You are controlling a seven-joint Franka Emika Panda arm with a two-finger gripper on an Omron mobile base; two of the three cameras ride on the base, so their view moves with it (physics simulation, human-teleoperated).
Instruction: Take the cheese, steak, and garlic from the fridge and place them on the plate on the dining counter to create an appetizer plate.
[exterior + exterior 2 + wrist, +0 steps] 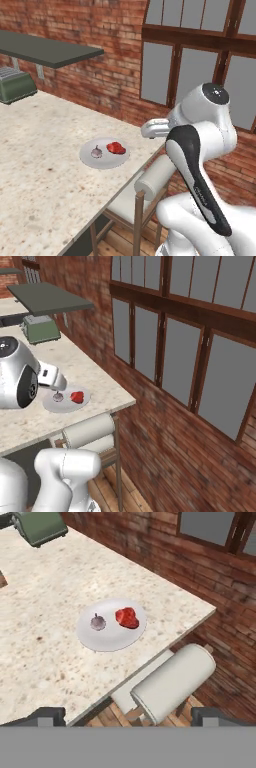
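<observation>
Hand view: gripper (128,718) spread, empty, bottom edge; plate (100,641) at centre holds garlic (98,622) and steak (127,618). Risk: cheese gets forgotten.

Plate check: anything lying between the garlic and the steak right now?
Nothing. In the hand view, bare plate surface separates the garlic from the steak; they lie side by side, apart.

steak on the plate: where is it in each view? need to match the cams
Left base view: the steak lies left of centre, on the right half of the plate.
Right base view: steak at left, mid-height, on the plate.
Hand view: steak just above centre, on the plate.
Shared landmark: the garlic beside it on the same plate.
</observation>
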